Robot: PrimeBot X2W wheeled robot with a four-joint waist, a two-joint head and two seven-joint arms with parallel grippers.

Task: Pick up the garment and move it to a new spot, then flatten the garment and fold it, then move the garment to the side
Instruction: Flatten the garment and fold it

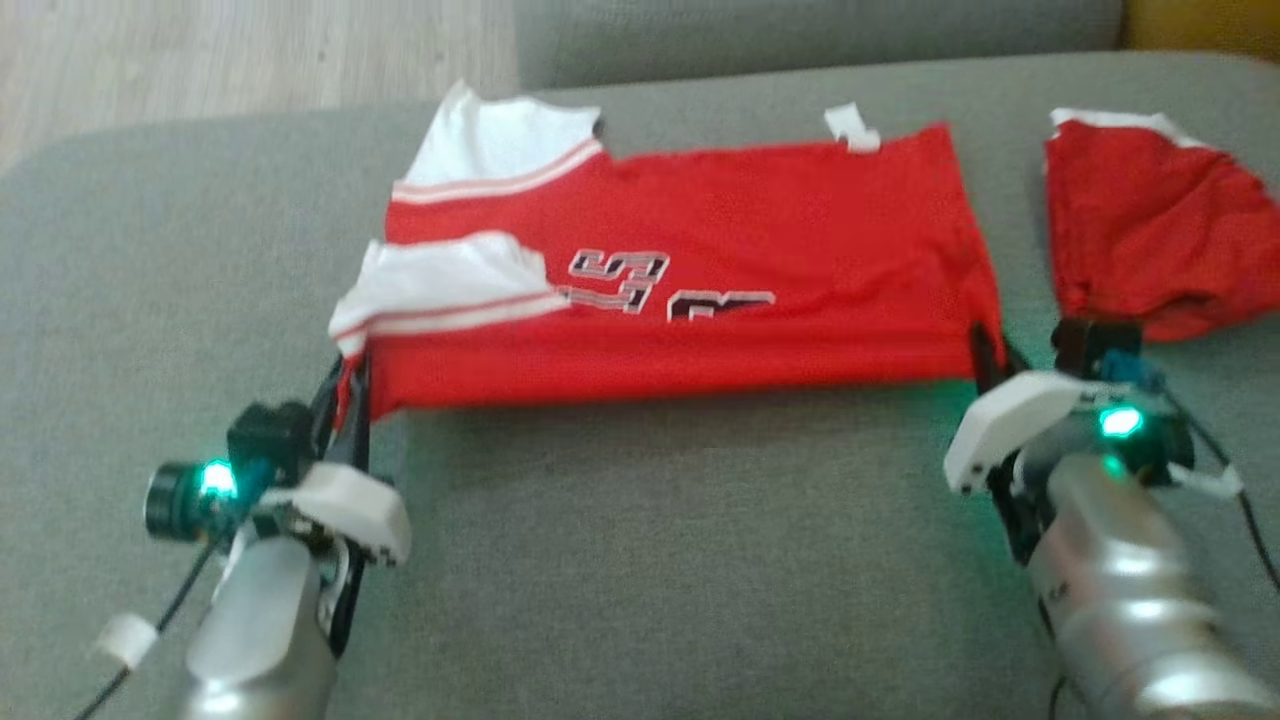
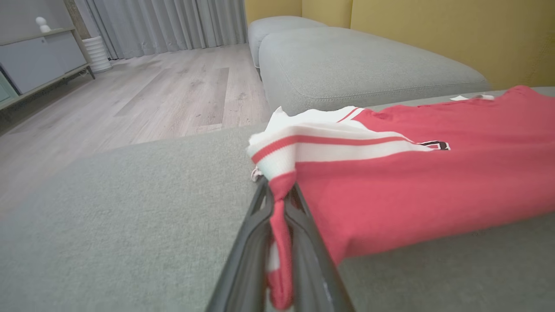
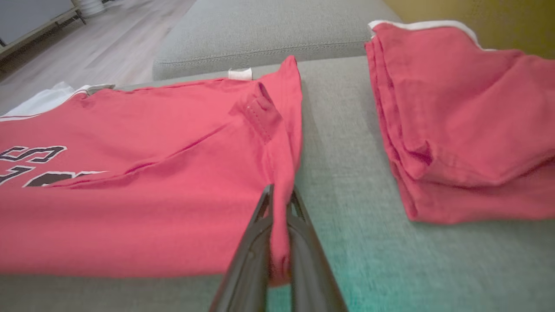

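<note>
The garment (image 1: 700,290) is a red jersey with white striped sleeves and black-and-white numbers, spread sideways on the grey sofa cushion (image 1: 650,550). My left gripper (image 1: 350,385) is shut on its near left corner by the white sleeve; the left wrist view has red cloth pinched between the dark fingers (image 2: 260,242) of the left gripper (image 2: 279,195). My right gripper (image 1: 985,345) is shut on the near right corner, where the right wrist view has the hem clamped in the right gripper (image 3: 279,195). The garment's near edge (image 1: 680,385) is lifted slightly off the cushion.
A second red cloth (image 1: 1160,230) with white trim lies bunched at the cushion's right, close to my right gripper. Another grey cushion (image 2: 355,65) and a yellow wall stand behind. Wooden floor (image 2: 151,95) lies beyond the cushion's left edge.
</note>
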